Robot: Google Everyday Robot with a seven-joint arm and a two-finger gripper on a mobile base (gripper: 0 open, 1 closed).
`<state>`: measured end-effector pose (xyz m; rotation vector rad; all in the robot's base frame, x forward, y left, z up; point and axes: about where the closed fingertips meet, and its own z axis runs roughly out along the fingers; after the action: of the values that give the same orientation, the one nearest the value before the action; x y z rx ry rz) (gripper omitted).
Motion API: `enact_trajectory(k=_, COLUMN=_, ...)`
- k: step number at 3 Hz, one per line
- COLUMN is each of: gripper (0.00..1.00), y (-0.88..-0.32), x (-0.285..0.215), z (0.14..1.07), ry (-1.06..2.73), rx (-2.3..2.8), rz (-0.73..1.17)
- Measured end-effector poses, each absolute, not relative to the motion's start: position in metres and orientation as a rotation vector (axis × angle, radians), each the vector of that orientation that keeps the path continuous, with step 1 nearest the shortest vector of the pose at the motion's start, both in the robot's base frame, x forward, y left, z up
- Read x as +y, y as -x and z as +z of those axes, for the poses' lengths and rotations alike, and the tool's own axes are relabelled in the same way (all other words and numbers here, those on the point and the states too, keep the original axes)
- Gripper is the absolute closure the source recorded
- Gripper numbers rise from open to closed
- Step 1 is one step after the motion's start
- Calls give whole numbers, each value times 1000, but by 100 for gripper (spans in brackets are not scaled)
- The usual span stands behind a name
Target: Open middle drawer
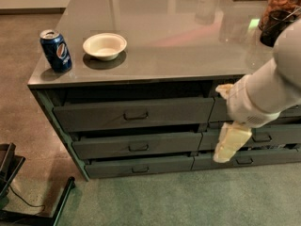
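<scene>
The middle drawer point(108, 145) is the dark grey-green front of medium height in the cabinet's left column. It has a small dark pull handle point(138, 147) at its centre and lies between a taller front above and a slimmer one below. A dark gap shows above it. My gripper point(222, 157) is cream coloured and points downward in front of the right column of drawers. It hangs to the right of the middle drawer, well clear of its handle, and holds nothing I can see.
On the grey cabinet top point(178, 41) stand a blue soda can point(56, 51), a white bowl point(105, 46) and, at the far right, a jar of snacks point(281, 11). A black frame point(19, 192) stands on the floor at the lower left. Greenish bare floor lies in front.
</scene>
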<state>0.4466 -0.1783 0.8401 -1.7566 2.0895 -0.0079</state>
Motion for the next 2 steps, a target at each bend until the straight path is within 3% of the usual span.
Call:
enact_trajectory(k=1, gripper=0, y=-467, x=-153, z=769, ry=1756, rx=2064, rz=26)
enact_trajectory(k=2, gripper=0, y=-467, x=-153, z=769, ry=1756, rx=2064, rz=26)
